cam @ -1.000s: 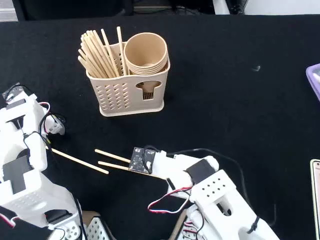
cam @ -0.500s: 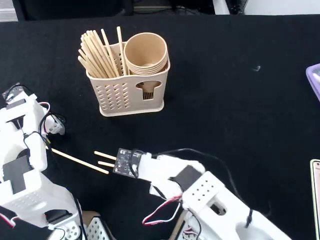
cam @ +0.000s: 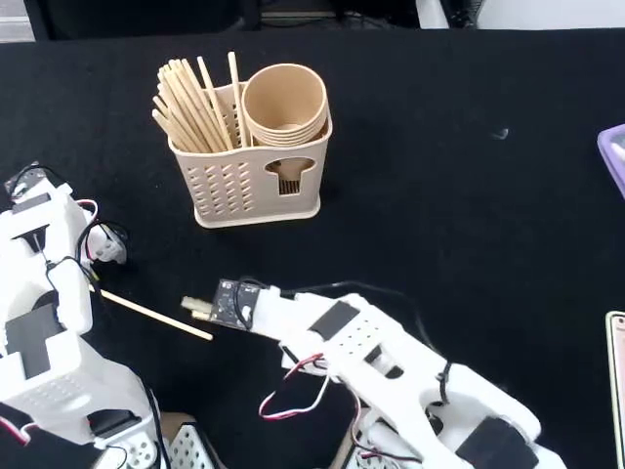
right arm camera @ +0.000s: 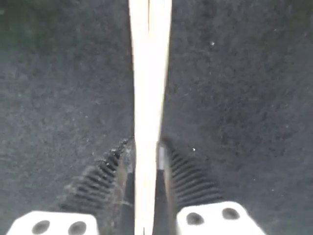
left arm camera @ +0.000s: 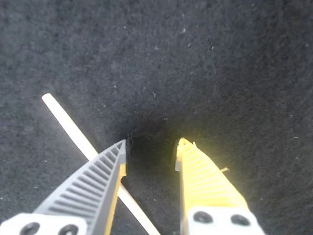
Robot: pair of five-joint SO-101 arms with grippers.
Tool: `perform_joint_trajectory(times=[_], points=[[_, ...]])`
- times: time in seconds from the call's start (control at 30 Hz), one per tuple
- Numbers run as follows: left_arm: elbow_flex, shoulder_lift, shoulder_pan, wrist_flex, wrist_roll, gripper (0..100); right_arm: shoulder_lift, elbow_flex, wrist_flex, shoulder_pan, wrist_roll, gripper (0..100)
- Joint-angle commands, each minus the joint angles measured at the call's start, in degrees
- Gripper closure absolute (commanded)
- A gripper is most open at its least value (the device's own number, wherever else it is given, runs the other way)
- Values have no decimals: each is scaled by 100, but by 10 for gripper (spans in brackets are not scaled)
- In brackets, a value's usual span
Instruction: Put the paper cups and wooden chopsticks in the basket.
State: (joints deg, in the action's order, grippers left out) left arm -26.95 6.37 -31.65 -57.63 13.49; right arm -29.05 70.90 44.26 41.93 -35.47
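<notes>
Lifting this pair cleanly calls, in my judgement, for a firm, level pinch and a straight rise before swinging to the basket (cam: 249,191), so neither stick slips.

High view: my right claw (cam: 207,309) sits on the pair of chopsticks (cam: 190,306) lying on the table (cam: 469,195). The basket, well apart, holds bundled chopsticks (cam: 186,98) and stacked paper cups (cam: 285,103).

Left wrist view: my left claw (left arm camera: 151,144) hangs part open, gripping nothing, its grey finger over a single chopstick (left arm camera: 68,125).

Right wrist view: my right claw (right arm camera: 145,146) is closed narrowly onto the pair of chopsticks (right arm camera: 148,73).
</notes>
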Motion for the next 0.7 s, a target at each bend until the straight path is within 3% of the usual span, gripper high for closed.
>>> perform_joint_trajectory(times=[0.0, 0.23, 0.43, 0.6, 0.67], points=[[136, 0, -242, 0, 70, 841, -391, -277, 185, -70, 149, 989], [136, 0, -251, 0, 70, 841, -2404, -1121, 1635, -598, 141, 988], [136, 0, -251, 0, 70, 841, -3811, -1349, 1864, -589, 791, 988], [136, 0, -251, 0, 70, 841, -3591, -866, 1741, -202, 941, 972], [136, 0, -251, 0, 70, 841, -3143, -611, 1345, -167, 949, 903]])
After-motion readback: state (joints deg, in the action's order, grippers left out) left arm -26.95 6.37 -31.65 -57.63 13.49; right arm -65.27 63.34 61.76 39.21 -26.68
